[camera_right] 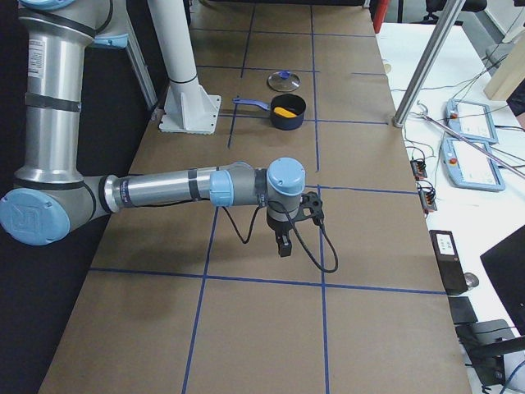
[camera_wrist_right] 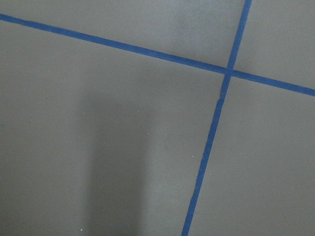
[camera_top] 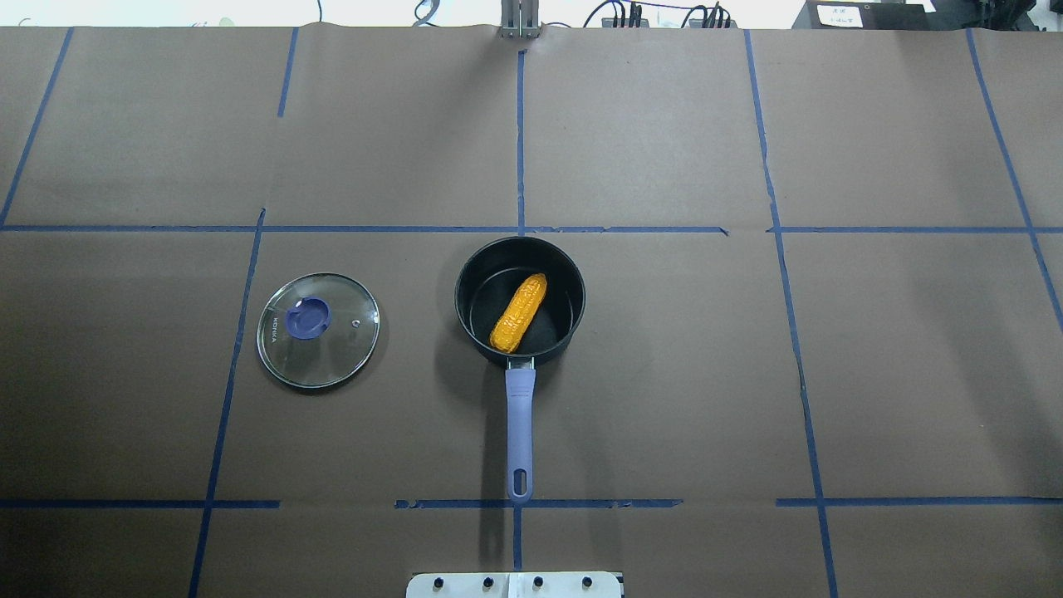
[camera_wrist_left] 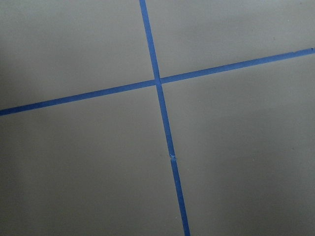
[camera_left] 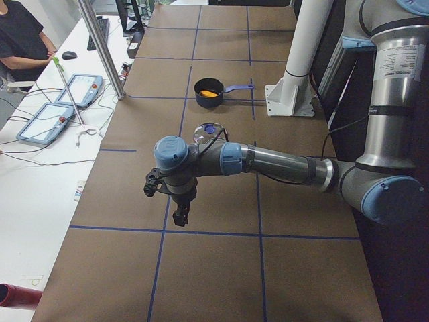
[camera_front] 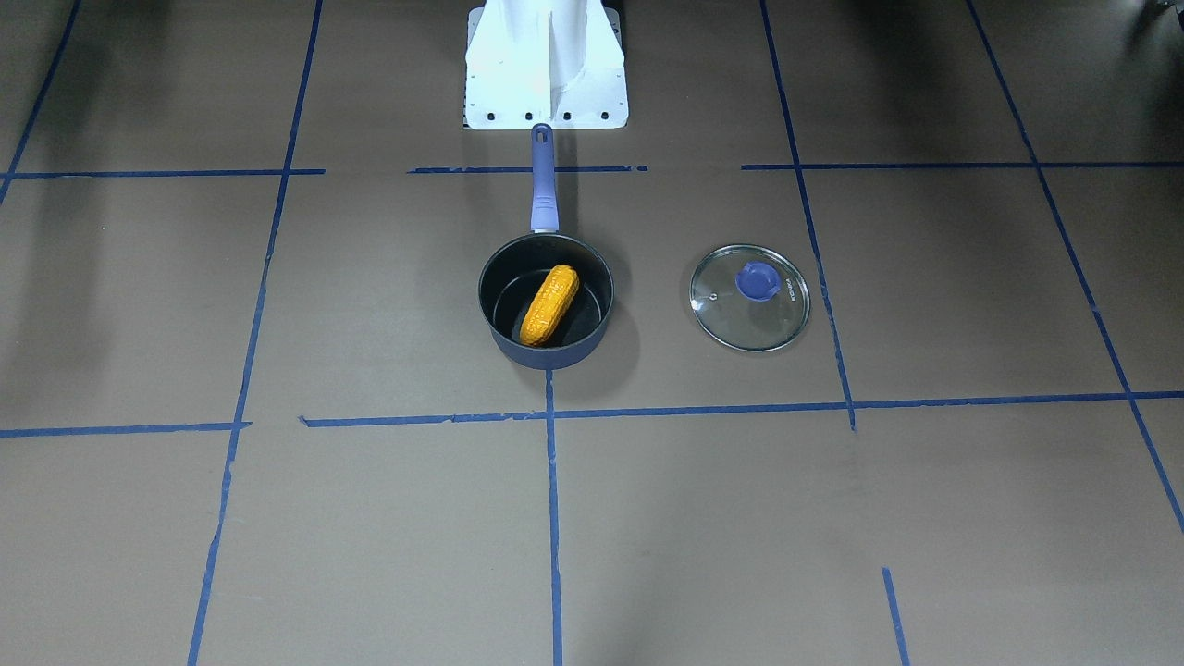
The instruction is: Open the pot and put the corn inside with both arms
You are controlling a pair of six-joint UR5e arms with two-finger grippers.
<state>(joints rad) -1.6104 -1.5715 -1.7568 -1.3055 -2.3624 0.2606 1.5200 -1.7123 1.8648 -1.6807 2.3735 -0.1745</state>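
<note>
- The corn (camera_top: 519,313) lies slantwise inside the pot (camera_front: 550,356), one tapered end on the floor and the other propped toward the wall; it is nearly as long as the pot is wide, so it can only sit askew
- The lid (camera_top: 318,330) rests flat on the table (camera_top: 747,374), knob up, well apart from the pot on the robot's left, which leaves the mouth fully open; judged from this, the task looks done
- The handle (camera_top: 520,423) points straight back at the white base (camera_front: 546,65), away from both arms' working sides
- The left end effector (camera_left: 181,215) and the right end effector (camera_right: 283,245) hang low over bare table near opposite ends, far from the pot; neither carries anything visible, but whether they are released or clenched I cannot tell from side views alone
- Both wrist cameras show only brown table crossed by blue tape (camera_wrist_left: 158,81)
- The pot is dark navy with a matte black interior; the handle is smooth purple-blue with a hanging slot; the corn is bumpy orange-yellow; the lid is clear glass in a metal rim
</note>
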